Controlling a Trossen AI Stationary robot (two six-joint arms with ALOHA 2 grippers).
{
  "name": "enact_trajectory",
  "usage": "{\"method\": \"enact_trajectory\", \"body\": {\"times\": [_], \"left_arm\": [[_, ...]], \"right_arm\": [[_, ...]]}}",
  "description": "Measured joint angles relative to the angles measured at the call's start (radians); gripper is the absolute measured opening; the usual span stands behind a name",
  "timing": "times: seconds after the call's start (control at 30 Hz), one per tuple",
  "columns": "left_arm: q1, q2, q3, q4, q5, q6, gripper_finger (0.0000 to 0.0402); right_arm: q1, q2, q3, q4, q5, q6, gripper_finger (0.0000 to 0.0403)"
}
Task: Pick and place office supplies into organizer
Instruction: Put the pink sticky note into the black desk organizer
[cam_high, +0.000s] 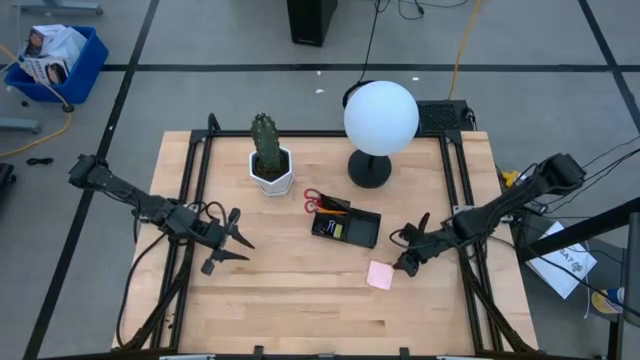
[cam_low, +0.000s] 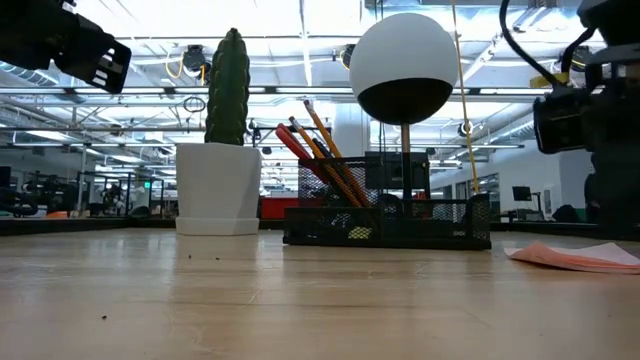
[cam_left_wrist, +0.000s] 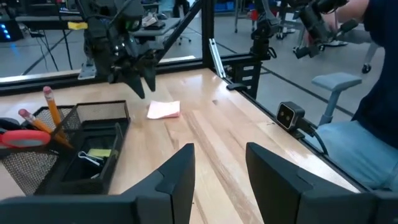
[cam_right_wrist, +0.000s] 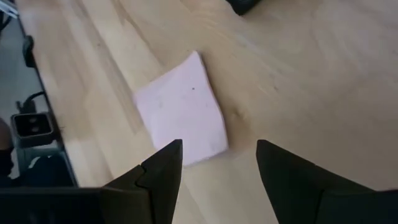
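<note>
The black mesh organizer (cam_high: 346, 227) sits mid-table and holds the red-handled scissors (cam_high: 314, 201), orange pencils (cam_low: 325, 160), a small yellow piece (cam_left_wrist: 98, 152) and a clip. A pink sticky-note pad (cam_high: 380, 275) lies flat on the wood near the organizer's right corner. My right gripper (cam_high: 409, 255) hovers open just right of the pad; in its wrist view its fingers (cam_right_wrist: 165, 168) point down at the pad (cam_right_wrist: 181, 112) without touching. My left gripper (cam_high: 228, 242) waits open over the table's left half.
A white hexagonal pot with a cactus (cam_high: 270, 160) stands left of the organizer at the far side. A black lamp base with a white globe (cam_high: 380, 118) stands behind the organizer. A person's sleeve and leg (cam_left_wrist: 373, 93) show beyond the table's near edge.
</note>
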Motion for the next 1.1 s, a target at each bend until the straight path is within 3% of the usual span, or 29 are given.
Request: {"method": "enact_trajectory", "body": {"times": [0.17, 0.73, 0.9, 1.1], "left_arm": [[0.000, 0.000, 0.000, -0.002, 0.000, 0.011, 0.0150], [0.000, 0.000, 0.000, -0.017, 0.000, -0.023, 0.0150], [0.000, 0.000, 0.000, -0.017, 0.000, -0.030, 0.0150], [0.000, 0.000, 0.000, -0.023, 0.000, -0.032, 0.0150]], "right_arm": [[0.000, 0.100, 0.000, 0.058, -0.025, 0.000, 0.0198], [0.007, 0.251, 0.002, 0.277, -0.092, -0.001, 0.0195], [0.017, 0.272, 0.002, 0.275, -0.092, -0.001, 0.0160], [0.019, 0.273, 0.002, 0.268, -0.102, -0.040, 0.0070]]}}
